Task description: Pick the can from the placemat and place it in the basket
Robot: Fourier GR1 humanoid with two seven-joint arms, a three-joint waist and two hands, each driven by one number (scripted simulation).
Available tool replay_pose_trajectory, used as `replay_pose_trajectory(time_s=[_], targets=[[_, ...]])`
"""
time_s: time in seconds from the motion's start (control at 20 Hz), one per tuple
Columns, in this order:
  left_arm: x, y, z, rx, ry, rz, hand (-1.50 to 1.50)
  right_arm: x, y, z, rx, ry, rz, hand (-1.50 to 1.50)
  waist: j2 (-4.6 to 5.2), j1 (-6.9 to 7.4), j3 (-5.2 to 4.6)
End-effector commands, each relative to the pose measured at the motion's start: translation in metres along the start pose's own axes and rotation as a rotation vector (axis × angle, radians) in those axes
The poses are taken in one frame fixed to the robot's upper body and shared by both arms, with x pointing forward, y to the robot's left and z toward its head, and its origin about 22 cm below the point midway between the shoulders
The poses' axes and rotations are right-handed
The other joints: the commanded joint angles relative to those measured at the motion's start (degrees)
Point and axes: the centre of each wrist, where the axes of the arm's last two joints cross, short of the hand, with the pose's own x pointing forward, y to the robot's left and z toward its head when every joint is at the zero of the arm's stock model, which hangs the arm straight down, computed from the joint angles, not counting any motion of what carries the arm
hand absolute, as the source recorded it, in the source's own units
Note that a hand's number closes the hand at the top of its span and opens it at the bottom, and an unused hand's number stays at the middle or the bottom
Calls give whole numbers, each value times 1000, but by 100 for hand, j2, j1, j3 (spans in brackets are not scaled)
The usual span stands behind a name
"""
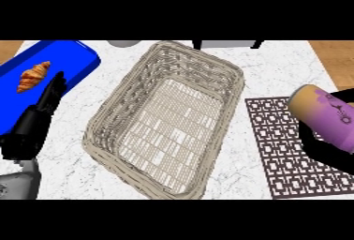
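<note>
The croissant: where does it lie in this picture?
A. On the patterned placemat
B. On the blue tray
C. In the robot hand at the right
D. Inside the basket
B. The croissant rests on the blue tray at the upper left, apart from the basket and the placemat.
</note>
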Motion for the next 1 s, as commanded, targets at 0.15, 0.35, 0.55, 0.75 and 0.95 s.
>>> replay_pose_trajectory(time_s=[0.15,0.35,0.55,0.75,0.95], targets=[[7,0,-6,-50,-25,-26,0,92,-48,21,5,-125,-119,150,54,271,-8],[9,-6,-14,-45,-36,-11,0,148,-45,7,73,-123,-139,150,58,290,-6],[14,-16,-14,-55,-31,12,0,195,-31,-5,123,-80,-104,150,62,322,3],[11,-4,-16,-28,-47,-7,0,230,-29,-42,179,-61,-140,150,85,359,2],[9,-5,-16,-37,-40,0,0,253,-17,-43,237,-7,-129,150,71,361,4]])
